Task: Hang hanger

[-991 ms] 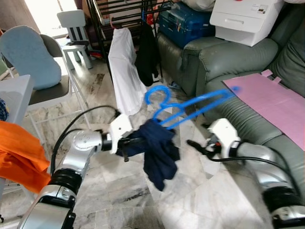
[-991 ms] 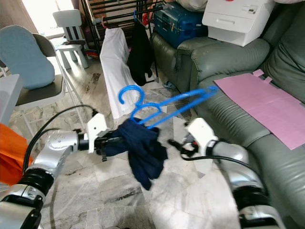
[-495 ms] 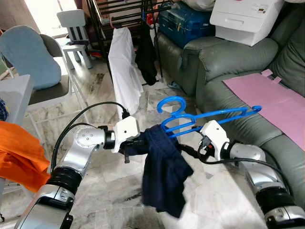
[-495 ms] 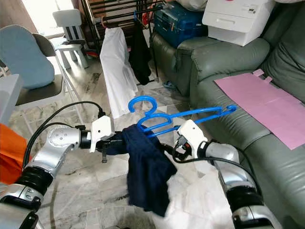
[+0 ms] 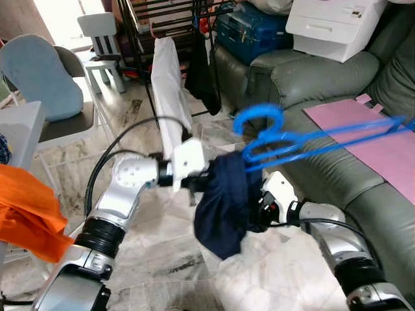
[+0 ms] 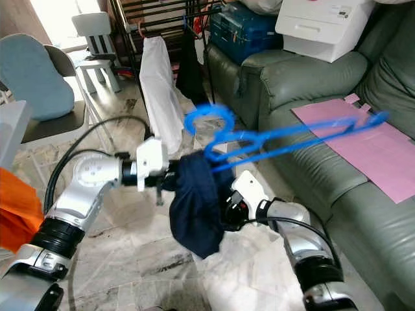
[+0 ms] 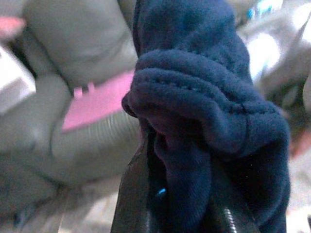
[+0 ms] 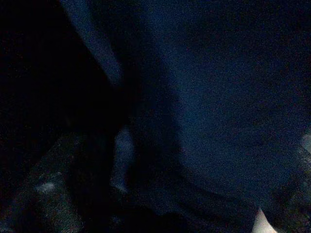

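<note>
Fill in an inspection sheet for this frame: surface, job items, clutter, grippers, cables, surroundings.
Surface: pale marble tile floor, streaked grey.
Job's things: bright blue plastic hanger, blurred, held in the air with a dark navy fleece garment bunched below its hook; black metal clothes rack behind, carrying a white garment and a black garment.
Clutter: orange cloth at the robot's left; pink sheet on the sofa seat.
Grippers: left gripper shut on the navy fabric; right gripper pressed into the garment's lower folds, fingers hidden.
Cables: black cable looping over the left arm; another along the right forearm.
Surroundings: grey-green leather sofa, blue case, white box, light blue padded chair.
</note>
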`<state>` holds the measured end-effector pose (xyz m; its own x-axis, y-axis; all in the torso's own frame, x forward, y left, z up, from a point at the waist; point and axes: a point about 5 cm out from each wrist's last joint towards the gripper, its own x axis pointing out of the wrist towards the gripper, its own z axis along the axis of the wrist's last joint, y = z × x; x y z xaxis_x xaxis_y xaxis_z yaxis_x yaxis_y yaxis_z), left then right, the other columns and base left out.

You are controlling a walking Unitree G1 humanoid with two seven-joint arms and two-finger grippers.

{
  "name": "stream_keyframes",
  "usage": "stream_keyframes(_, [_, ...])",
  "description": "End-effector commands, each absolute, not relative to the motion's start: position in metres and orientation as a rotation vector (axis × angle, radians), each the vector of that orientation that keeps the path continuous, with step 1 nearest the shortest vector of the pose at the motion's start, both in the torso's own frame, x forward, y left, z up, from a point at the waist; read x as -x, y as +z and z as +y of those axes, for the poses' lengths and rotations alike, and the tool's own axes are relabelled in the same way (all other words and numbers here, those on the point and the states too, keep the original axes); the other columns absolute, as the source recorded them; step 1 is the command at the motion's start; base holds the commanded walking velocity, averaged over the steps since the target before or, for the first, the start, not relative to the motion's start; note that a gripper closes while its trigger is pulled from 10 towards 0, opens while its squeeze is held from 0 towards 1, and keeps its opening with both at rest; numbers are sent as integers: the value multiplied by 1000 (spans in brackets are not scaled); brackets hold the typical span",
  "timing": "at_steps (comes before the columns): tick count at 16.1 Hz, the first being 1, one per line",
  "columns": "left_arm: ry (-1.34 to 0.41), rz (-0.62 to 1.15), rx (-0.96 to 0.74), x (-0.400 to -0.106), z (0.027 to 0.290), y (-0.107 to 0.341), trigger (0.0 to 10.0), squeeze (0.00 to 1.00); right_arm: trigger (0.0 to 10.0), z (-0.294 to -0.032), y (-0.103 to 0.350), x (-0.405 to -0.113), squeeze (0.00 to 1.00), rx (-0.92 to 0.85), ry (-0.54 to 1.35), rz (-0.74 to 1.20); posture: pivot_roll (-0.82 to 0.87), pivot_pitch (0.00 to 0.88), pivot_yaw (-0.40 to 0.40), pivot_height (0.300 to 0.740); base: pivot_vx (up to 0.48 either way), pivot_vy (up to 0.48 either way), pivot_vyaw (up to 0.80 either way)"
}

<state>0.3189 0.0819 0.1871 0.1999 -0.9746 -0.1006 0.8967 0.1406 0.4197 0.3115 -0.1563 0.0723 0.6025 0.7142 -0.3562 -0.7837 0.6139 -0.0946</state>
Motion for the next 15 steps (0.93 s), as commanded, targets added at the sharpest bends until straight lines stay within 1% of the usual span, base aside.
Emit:
stream_keyframes(1, [-1347,-324,-383,-319,77,217,0,0,10000,-156,70,-315,831,214,843,315,-172,0,86,740,0,0,0])
stream_keyframes(2, [-1326,-349,-350,-321,77,226,0,0,2980,-159,64,-314,733,191,810,332,-168,0,84,740,0,0,0])
stream_keyframes(3, [-1300,-366,-328,-324,80,234,0,0,0,-165,58,-310,369,175,781,348,-163,0,78,740,0,0,0])
stream_keyframes(4, [-1288,-365,-319,-325,83,235,0,0,0,-168,55,-308,0,171,773,358,-163,0,76,740,0,0,0])
stream_keyframes(7, [-1205,-288,-345,-332,108,226,0,0,0,-202,52,-291,0,175,715,377,-176,0,72,740,0,0,0])
stream_keyframes(8, [-1165,-250,-353,-336,120,218,0,0,0,-219,56,-287,0,162,667,372,-181,0,73,740,0,0,0])
stream_keyframes(9, [-1090,-170,-364,-342,141,201,0,0,0,-249,68,-285,0,162,556,343,-204,0,79,740,0,0,0])
stream_keyframes(10, [-1037,-105,-351,-344,157,185,0,0,0,-272,86,-289,0,168,443,281,-222,0,85,740,0,0,0])
stream_keyframes(11, [-1025,-82,-351,-344,162,180,0,0,0,-280,95,-292,0,169,392,252,-230,0,88,740,0,0,0])
stream_keyframes(13, [-1008,4,-348,-339,176,158,0,0,0,-309,133,-306,0,168,170,135,-245,0,92,740,0,0,0])
stream_keyframes(14, [-1030,30,-331,-335,178,151,0,0,0,-319,155,-315,0,151,57,74,-254,0,95,740,0,0,0])
stream_keyframes(15, [-1081,27,-312,-330,173,150,0,0,0,-321,172,-327,0,110,-9,44,-253,0,92,740,0,0,0])
